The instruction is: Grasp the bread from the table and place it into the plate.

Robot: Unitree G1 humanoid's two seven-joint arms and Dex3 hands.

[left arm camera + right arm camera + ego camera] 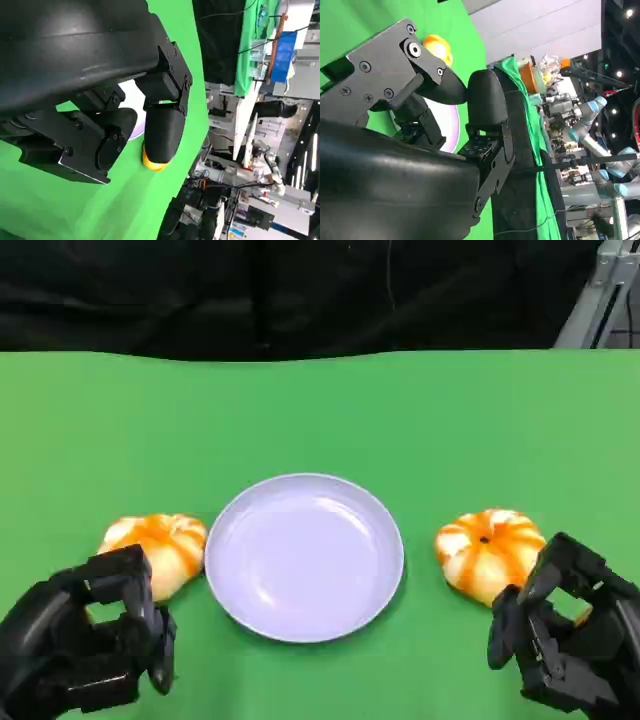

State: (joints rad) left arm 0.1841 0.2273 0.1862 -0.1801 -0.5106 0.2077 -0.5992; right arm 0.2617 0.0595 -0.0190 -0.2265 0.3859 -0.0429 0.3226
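Right hand [565, 635], fingers closed and empty, sits at 5 o'clock of the right bun [489, 552], well above it. Left hand [85, 645], likewise empty, sits at 7 o'clock of the left bun [158, 550]. Plate [305, 625] lies between the buns. Each bun looks light, soft and crushable; a gentle grip across its rounded sides seems best.

Green table [320, 410]; black curtain [200, 290] behind (dark).

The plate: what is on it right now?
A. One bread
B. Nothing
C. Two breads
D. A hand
B: the plate lies bare, with one bread on the table at its left and the other bread at its right.
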